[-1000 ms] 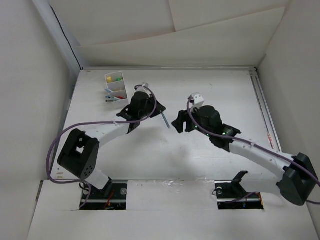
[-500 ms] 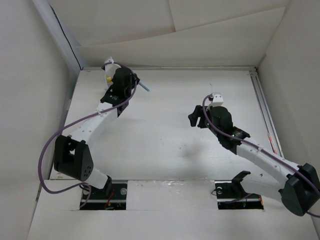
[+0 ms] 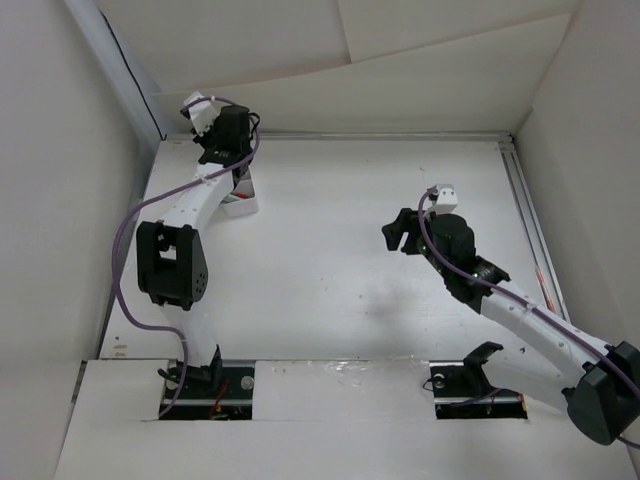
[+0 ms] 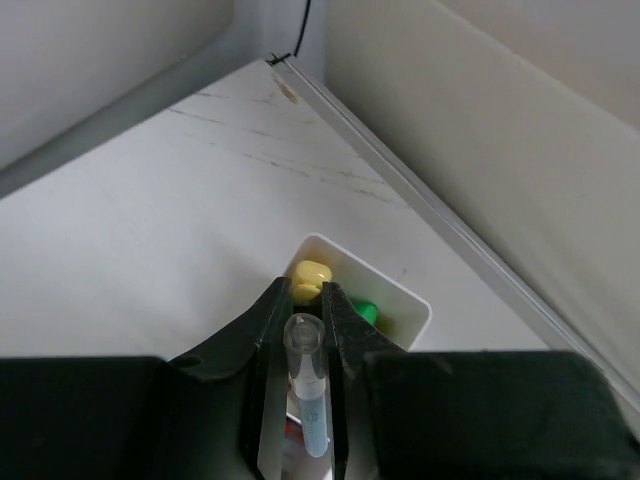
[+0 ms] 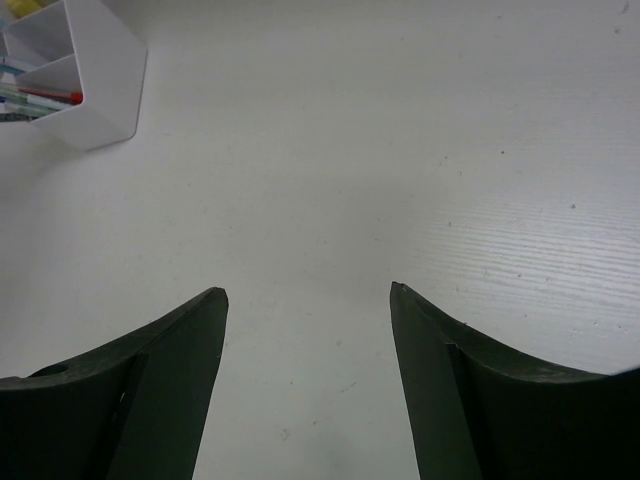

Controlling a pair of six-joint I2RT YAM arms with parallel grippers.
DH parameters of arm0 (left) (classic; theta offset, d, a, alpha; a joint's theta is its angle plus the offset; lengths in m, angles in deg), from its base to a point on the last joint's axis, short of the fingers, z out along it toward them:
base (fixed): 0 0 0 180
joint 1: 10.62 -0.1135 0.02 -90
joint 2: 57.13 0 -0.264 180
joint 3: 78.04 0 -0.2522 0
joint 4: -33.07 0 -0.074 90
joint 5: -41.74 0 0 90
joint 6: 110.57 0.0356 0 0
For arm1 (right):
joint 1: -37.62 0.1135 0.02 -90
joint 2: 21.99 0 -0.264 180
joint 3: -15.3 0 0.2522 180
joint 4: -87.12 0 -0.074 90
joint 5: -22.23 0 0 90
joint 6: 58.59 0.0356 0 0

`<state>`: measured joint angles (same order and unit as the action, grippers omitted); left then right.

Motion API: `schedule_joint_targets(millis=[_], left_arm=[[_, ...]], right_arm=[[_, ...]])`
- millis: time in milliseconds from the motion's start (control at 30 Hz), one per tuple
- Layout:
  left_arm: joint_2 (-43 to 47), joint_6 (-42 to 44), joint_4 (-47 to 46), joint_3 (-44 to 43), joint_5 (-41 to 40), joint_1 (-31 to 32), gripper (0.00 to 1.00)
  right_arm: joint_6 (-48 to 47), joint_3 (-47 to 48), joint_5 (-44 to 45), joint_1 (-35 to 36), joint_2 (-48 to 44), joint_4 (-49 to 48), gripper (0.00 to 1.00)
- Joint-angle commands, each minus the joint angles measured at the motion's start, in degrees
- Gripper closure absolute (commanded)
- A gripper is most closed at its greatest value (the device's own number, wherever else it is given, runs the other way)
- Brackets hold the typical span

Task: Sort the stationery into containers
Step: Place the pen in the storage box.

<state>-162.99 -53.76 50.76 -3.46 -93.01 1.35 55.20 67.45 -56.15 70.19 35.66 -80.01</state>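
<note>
Since a second ago my left arm has swung from mid-worktop out to the far left corner, taking the pen with it, and the right arm has drawn back to the right.

My left pincer (image 4: 305, 300) is clenched on a slim pen (image 4: 308, 390), which lies along the narrow gap between the fingers, clear at the tip end and pale blue further back. It hangs just over the white box (image 4: 403, 293). Past the fingertips I see a yellow piece (image 4: 312, 273) and a green piece (image 4: 365, 312) in the end compartment. Which compartment sits under the pen I cannot tell, as the fingers hide it.

My right pincer (image 5: 308, 292) is spread wide, holding nothing, above bare worktop (image 3: 330, 300), well apart from the box. From its camera, a red pen (image 5: 50, 96) lies in a nearer compartment.
</note>
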Motion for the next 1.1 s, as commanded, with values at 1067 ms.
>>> schedule_joint_targets(millis=[1067], left_arm=[[-3.38, 5.42, -13.85, 11.06, -9.39, 2.62, 0.85]], right_arm=[[0.38, -0.51, -3.00, -1.46, -1.22, -3.16, 0.28]])
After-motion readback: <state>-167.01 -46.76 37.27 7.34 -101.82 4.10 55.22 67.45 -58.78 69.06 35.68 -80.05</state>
